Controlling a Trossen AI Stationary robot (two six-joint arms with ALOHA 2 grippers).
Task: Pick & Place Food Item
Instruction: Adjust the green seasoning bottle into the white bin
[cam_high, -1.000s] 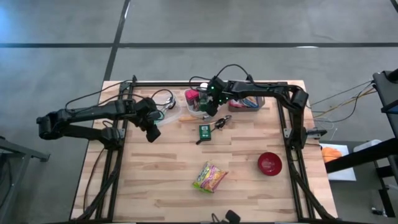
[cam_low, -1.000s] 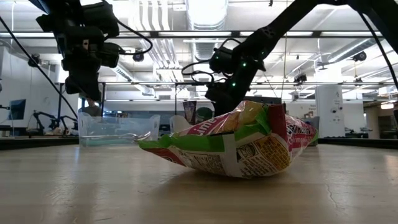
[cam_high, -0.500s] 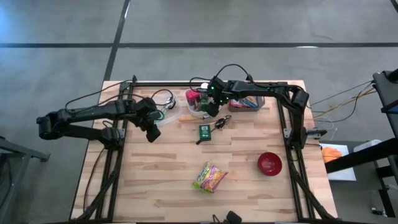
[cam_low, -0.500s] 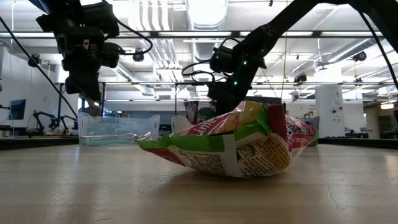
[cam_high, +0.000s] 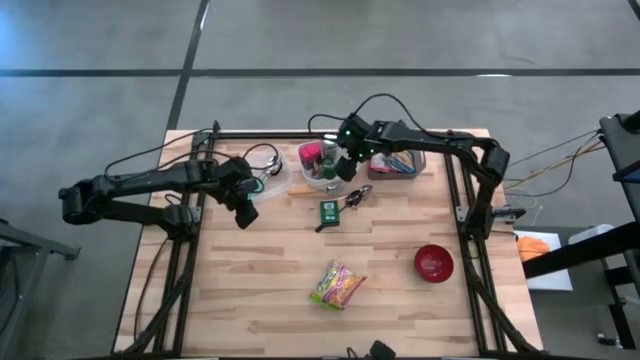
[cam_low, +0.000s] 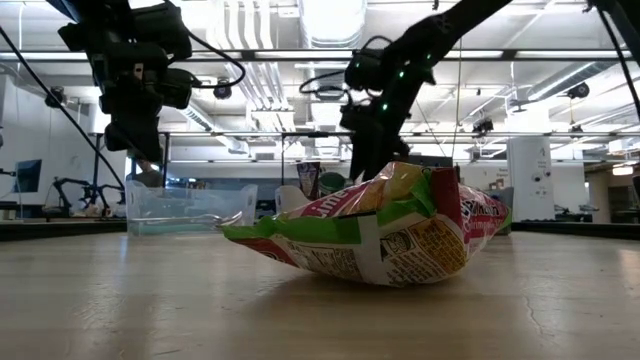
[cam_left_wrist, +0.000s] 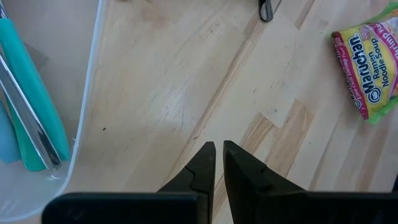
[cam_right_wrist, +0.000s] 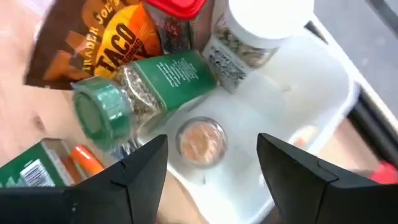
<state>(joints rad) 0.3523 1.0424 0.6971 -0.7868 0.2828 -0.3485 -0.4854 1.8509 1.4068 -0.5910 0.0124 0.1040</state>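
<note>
Green-lidded spice jar (cam_right_wrist: 134, 93) lies tilted in the clear bin (cam_right_wrist: 292, 134) as my right gripper (cam_right_wrist: 211, 163) hovers above it, fingers spread and empty. Crowding jars could be knocked if I descend off-centre. My left gripper (cam_left_wrist: 218, 163) waits, pressed together.

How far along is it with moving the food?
Nothing looks moved yet: the noodle packet lies alone on the table and the red bowl is empty. The right hand hangs open and empty over the tub of spice jars. The left hand waits shut. Picking and placing remain.
</note>
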